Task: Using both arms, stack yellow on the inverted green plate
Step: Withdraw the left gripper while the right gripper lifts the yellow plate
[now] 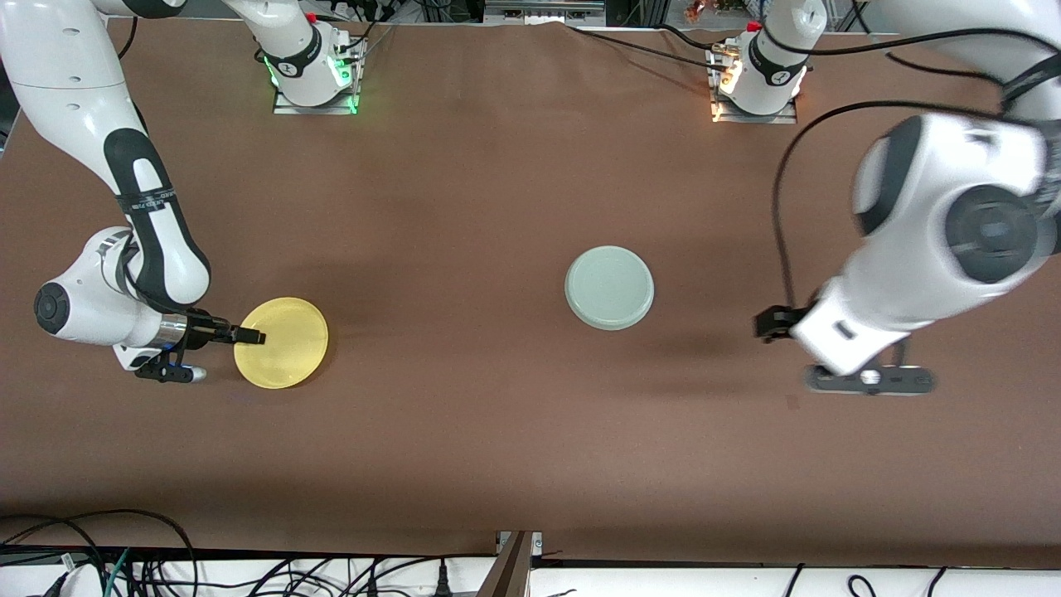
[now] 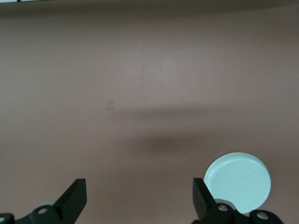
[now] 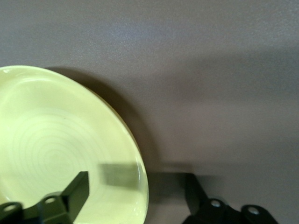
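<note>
The yellow plate [image 1: 286, 344] lies rim up on the brown table toward the right arm's end. My right gripper [image 1: 253, 337] is low at the plate's edge, open. In the right wrist view the right gripper [image 3: 136, 184] straddles the rim of the yellow plate [image 3: 60, 140], with one finger over the inside and the other outside it. The green plate [image 1: 609, 288] lies inverted near the table's middle. My left gripper [image 1: 767, 325] hangs open over bare table beside it, toward the left arm's end. In the left wrist view the left gripper [image 2: 140, 186] holds nothing, and the green plate [image 2: 238, 182] shows past one finger.
The two arm bases [image 1: 313, 75] [image 1: 756, 83] stand along the table's edge farthest from the front camera. Loose cables [image 1: 166, 572] lie below the table's near edge. Brown tabletop [image 1: 464, 249] spreads between the two plates.
</note>
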Controlling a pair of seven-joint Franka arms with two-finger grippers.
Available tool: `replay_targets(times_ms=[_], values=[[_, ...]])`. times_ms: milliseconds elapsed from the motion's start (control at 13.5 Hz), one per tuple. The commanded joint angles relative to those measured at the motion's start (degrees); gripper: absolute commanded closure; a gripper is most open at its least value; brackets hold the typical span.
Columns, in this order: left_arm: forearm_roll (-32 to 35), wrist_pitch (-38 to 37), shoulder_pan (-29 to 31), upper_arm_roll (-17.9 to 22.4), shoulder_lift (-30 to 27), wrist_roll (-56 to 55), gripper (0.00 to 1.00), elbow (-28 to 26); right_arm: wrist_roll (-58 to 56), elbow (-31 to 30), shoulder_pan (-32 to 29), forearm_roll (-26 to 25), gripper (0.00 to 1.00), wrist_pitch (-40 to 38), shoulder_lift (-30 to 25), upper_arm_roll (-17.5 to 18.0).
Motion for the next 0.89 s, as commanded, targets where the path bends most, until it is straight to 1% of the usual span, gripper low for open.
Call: replay_targets(times_ms=[0, 74, 149, 223, 297, 446, 594, 743, 817], values=[[-1.5, -0.2, 2.6, 0.1, -7.9, 5.2, 0.00, -7.2, -1.6, -0.5, -0.2, 1.3, 0.85, -0.1, -0.4, 0.6], [-1.4, 1.5, 5.8, 0.0, -12.0, 5.3, 0.00, -12.8, -1.6, -0.5, -0.1, 1.3, 0.89, -0.2, -0.5, 0.6], [-1.6, 5.8, 7.9, 0.0, -17.1, 5.4, 0.00, -21.3, -1.6, -0.5, -0.1, 1.3, 0.97, -0.4, -0.5, 0.6], [-1.5, 11.1, 9.9, 0.0, -21.7, 5.4, 0.00, -29.4, -1.8, -0.4, -0.1, 1.3, 1.00, -0.4, -0.5, 0.6], [-1.5, 14.9, 11.0, 0.0, -25.8, 6.0, 0.00, -35.7, -1.8, -0.3, 0.0, 1.3, 1.00, -0.5, -0.6, 0.6], [-1.3, 16.2, 11.3, 0.0, -29.7, 9.5, 0.00, -41.0, -1.6, 0.7, 0.0, 1.2, 1.00, -3.4, -1.0, 0.8], [-1.3, 17.6, 10.5, 0.1, -33.9, 10.6, 0.00, -47.5, -0.9, 3.4, 1.0, 1.3, 1.00, -8.9, -1.5, 1.0], [-1.4, 17.9, 8.1, 0.9, -36.9, 10.5, 0.00, -50.3, -0.5, 5.3, 1.3, 1.3, 1.00, -13.6, -2.1, 2.5], [-1.5, 17.7, 7.8, 0.9, -37.3, 10.3, 0.00, -50.4, -0.6, 5.5, 1.3, 1.3, 1.00, -14.1, -2.6, 3.7]])
